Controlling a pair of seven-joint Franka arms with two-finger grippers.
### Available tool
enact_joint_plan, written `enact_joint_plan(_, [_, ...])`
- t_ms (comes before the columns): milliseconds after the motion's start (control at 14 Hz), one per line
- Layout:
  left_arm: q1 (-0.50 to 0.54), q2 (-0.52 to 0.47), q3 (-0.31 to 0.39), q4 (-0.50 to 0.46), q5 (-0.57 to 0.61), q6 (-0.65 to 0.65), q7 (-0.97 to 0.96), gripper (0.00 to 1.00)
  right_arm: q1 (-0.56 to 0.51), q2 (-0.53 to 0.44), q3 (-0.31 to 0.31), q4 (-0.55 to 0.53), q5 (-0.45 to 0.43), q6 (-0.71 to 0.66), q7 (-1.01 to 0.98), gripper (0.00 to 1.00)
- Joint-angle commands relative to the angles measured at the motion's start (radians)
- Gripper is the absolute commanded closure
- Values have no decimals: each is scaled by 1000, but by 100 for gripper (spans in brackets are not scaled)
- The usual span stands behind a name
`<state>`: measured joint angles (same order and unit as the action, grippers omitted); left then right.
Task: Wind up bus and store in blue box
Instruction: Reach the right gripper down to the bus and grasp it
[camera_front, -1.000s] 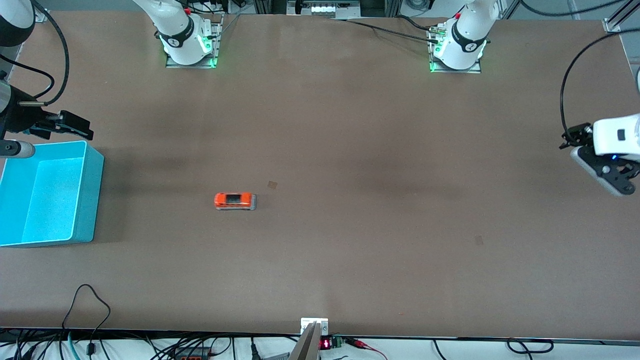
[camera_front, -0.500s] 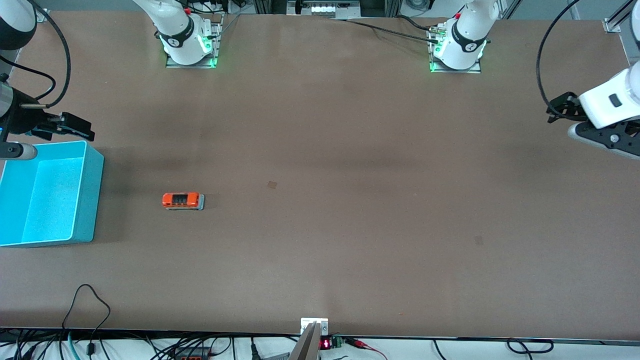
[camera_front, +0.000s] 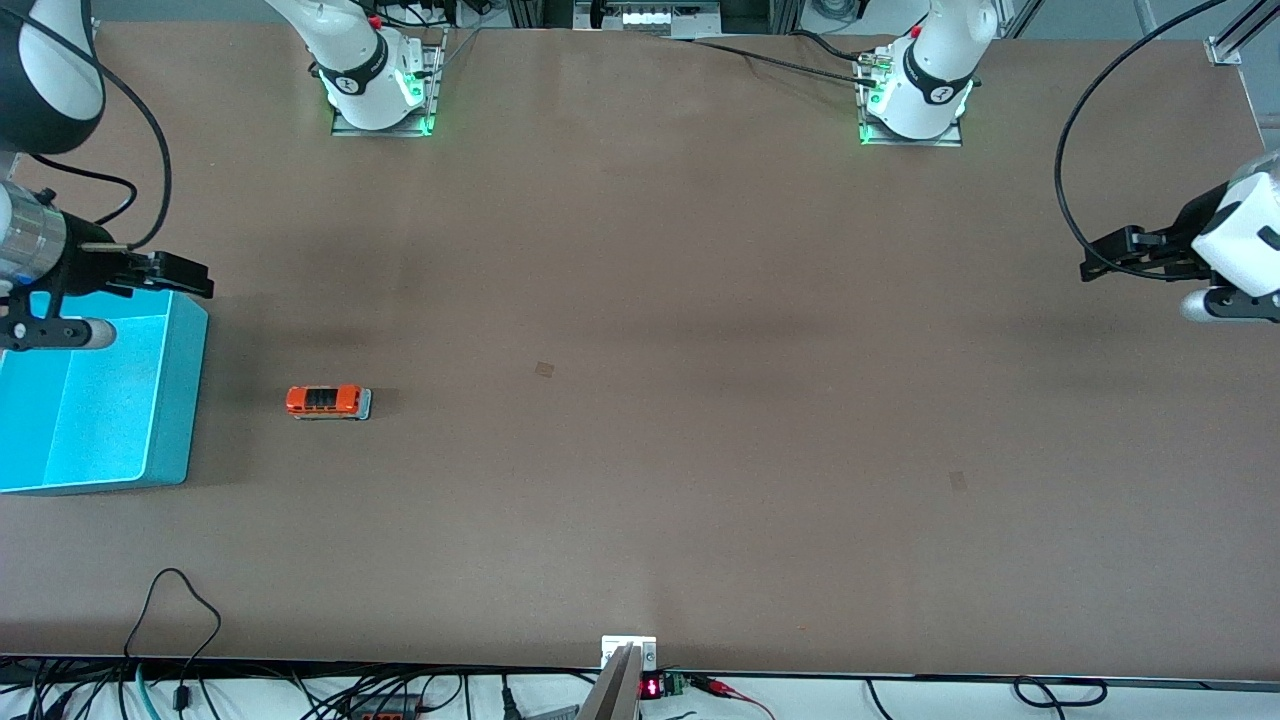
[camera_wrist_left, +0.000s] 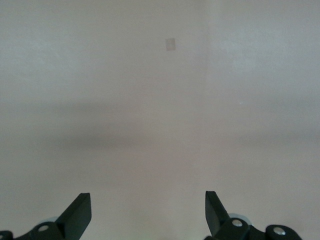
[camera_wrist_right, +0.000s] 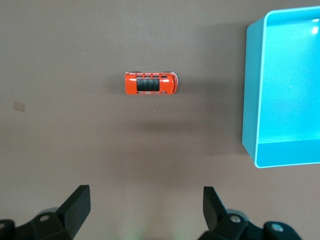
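The small orange toy bus (camera_front: 328, 401) sits on the brown counter (camera_front: 700, 420) near the light blue rectangular plastic box (camera_front: 170, 400). The right gripper (camera_front: 185, 275), jaws spread, hovers over the box's corner; the left gripper (camera_front: 1100, 268), jaws spread, waits above the counter's left-arm end.

I see the blue box (camera_front: 170, 400) run off the front view's edge at the right arm's end of the table, and the right arm covers its rim's farther corner. In the right wrist view the box is cropped too.
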<state>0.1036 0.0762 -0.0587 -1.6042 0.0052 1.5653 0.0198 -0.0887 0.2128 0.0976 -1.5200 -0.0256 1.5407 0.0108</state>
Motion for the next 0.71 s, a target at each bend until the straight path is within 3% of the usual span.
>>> enact_joint_plan(0, [-73, -111, 57, -124, 11, 93, -24, 0, -6, 25, 5, -32, -7, 13, -9, 0])
enact_joint_plan(143, [-84, -157, 74, -184, 16, 93, -40, 0, -11, 26, 7, -84, -8, 80, -113, 0])
enact_joint_plan(357, [-105, -154, 86, -158, 19, 85, -28, 0, -34, 33, 14, -175, -8, 186, -432, 0])
enact_joint_plan(643, [-137, -154, 85, -148, 27, 53, -29, 0, -91, 17, 97, -331, -34, 326, -653, 0])
